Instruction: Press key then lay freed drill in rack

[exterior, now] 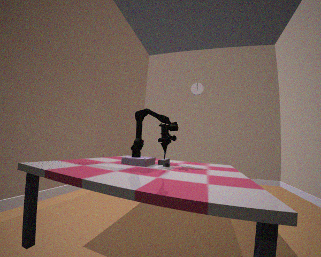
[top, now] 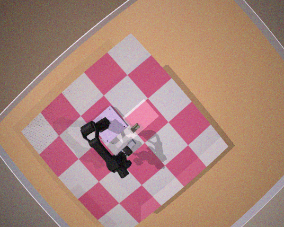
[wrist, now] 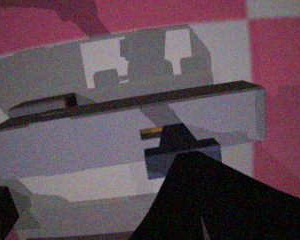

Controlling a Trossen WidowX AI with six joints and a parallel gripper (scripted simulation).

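Note:
My gripper (exterior: 164,158) (wrist: 187,162) is shut and empty. It points down, with its narrow black tips at the pale lilac-grey block (top: 131,143) (exterior: 161,162) (wrist: 65,145). In the wrist view a dark blue piece (wrist: 157,164) shows at the tips, partly hidden by the black fingers. A small orange piece (wrist: 150,131) shows just left of the tips. I cannot tell for certain which piece is the key and which the drill. A short olive-brown block (top: 135,127) lies near the lilac-grey block. Which part is the rack is unclear.
The arm's lilac base plate (top: 107,133) (exterior: 138,161) stands beside the work area. The table (top: 127,52) (exterior: 238,196) is checkered pink and white. A dark-ended grey piece (wrist: 40,106) shows behind the block in the wrist view. Arm shadows cross the table.

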